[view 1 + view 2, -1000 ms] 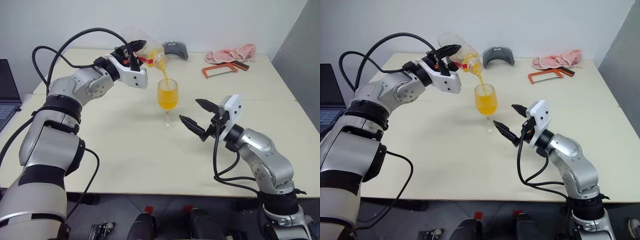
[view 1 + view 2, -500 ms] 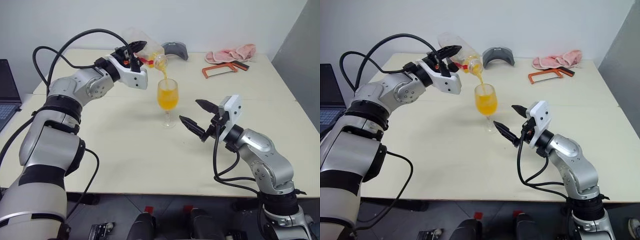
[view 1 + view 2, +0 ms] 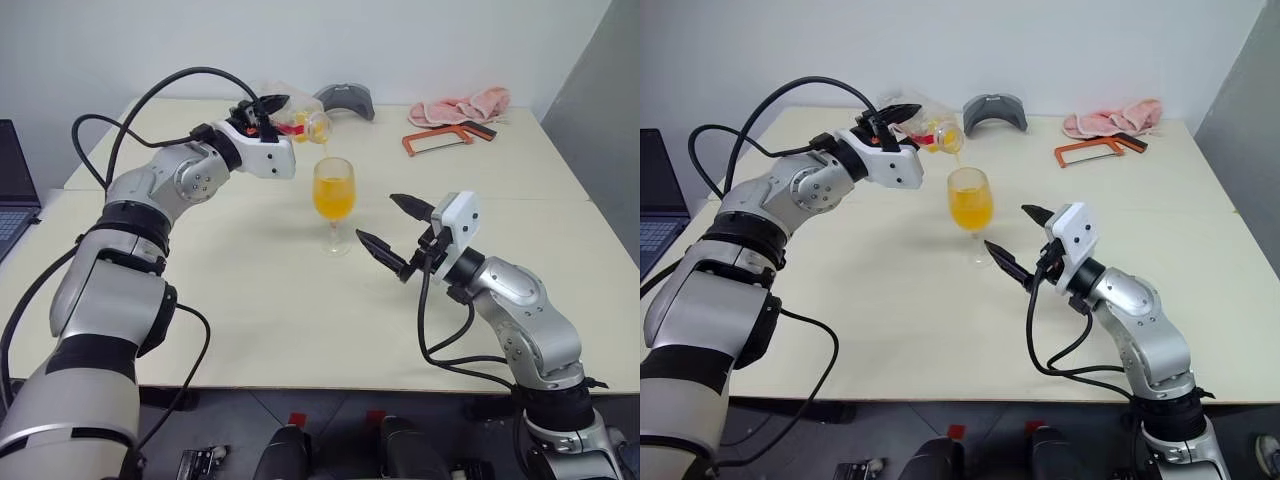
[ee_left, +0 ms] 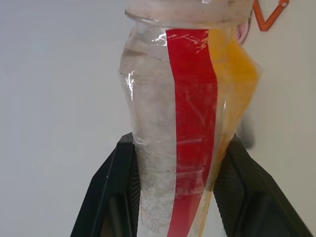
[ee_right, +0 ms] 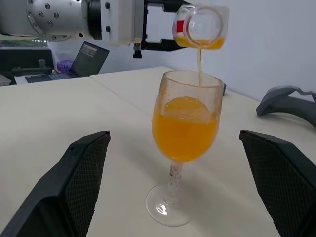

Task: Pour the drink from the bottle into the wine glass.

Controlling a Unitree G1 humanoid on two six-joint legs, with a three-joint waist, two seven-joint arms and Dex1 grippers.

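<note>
Tabletop (image 3: 250, 300) gives the wine glass (image 3: 333, 205) a level footing near the middle, so it stands upright with no support. Left gripper (image 3: 262, 108) is clamped across the bottle (image 3: 296, 122), holding it tipped on its side with the open mouth just above the rim, which sends a thin thread of the drink (image 5: 185, 134) down into the bowl, now well over half full. Right gripper (image 3: 395, 235) waits just beside the glass, jaws spread wide and empty, probably ready to steady it.
</note>
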